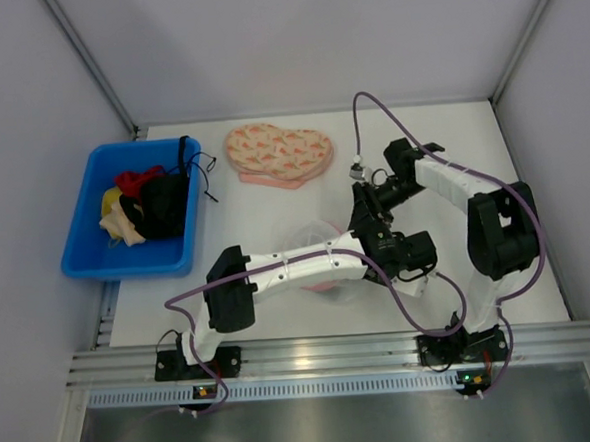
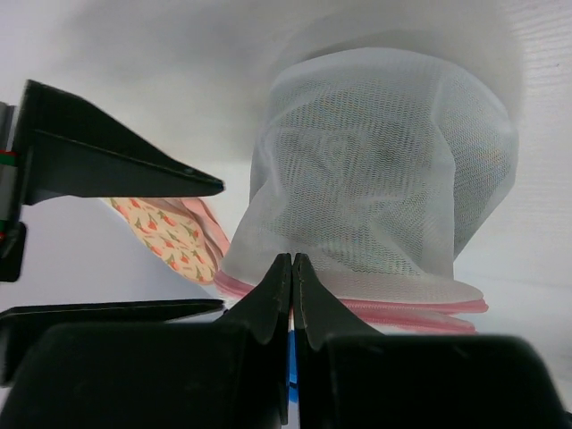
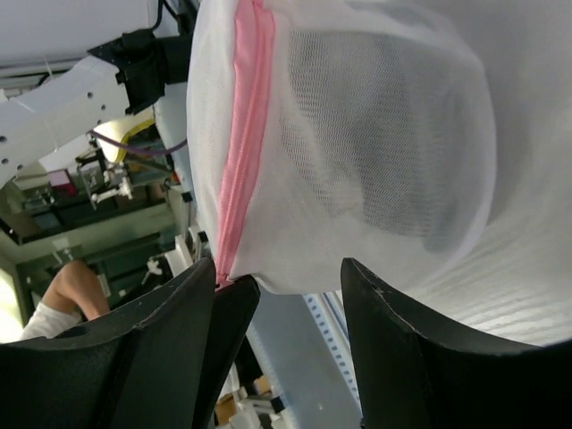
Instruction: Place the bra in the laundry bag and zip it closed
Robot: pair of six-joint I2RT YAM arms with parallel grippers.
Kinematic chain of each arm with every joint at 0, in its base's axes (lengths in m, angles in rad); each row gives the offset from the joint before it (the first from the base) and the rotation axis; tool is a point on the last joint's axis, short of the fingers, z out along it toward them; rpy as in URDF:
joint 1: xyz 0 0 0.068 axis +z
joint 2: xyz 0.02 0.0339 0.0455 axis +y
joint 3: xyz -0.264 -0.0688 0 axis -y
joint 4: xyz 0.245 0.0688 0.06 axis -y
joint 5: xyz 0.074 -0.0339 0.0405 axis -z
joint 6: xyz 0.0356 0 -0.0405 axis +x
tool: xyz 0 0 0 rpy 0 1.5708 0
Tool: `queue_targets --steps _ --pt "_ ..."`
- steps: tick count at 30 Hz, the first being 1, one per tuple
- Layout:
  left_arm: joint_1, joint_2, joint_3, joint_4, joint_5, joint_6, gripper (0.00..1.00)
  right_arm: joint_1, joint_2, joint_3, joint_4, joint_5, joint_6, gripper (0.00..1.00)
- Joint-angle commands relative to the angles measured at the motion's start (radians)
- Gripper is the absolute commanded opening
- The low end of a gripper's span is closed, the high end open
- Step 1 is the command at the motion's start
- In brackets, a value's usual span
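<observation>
The laundry bag [image 2: 384, 179], a white mesh dome with a pink zip rim [image 3: 241, 134], hangs lifted between both arms; in the top view it shows faintly under them [image 1: 314, 236]. My left gripper [image 2: 292, 268] is shut on the pink rim. My right gripper [image 3: 273, 277] is open just under the bag, one finger [image 3: 170, 340] beside the left gripper's tips, the other [image 3: 402, 349] apart from the mesh. No bra shows through the mesh; the bag looks empty.
A blue bin [image 1: 85, 229] at the left holds a pile of clothes, one of them a black garment [image 1: 162, 204]. A peach-pink patterned heart-shaped piece [image 1: 279, 154] lies at the back centre. Walls close in the table on three sides.
</observation>
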Motion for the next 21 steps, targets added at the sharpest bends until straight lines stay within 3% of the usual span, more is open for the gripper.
queue_targets --steps 1,5,8,11,12,14,21 --pt "0.005 0.007 0.041 0.027 -0.027 0.024 0.00 0.044 -0.050 -0.034 0.001 -0.059 -0.009 0.59" --pt "0.005 0.014 0.047 0.025 -0.022 0.030 0.00 0.067 -0.041 -0.039 0.032 -0.068 0.024 0.56" --pt "0.005 0.017 0.048 0.025 -0.017 0.033 0.00 0.080 -0.039 -0.036 0.061 -0.068 0.046 0.44" --pt "0.003 0.015 0.050 0.024 -0.001 0.031 0.00 0.087 -0.033 -0.030 0.084 -0.065 0.061 0.25" --pt "0.003 0.012 0.047 0.021 0.003 0.031 0.00 0.086 -0.033 -0.022 0.090 -0.063 0.063 0.10" --pt "0.000 0.006 0.035 0.022 0.009 0.025 0.00 0.087 -0.025 -0.014 0.107 -0.056 0.072 0.00" --pt "-0.046 -0.042 -0.053 0.019 0.058 -0.019 0.00 0.083 0.031 0.073 0.142 -0.042 0.073 0.00"
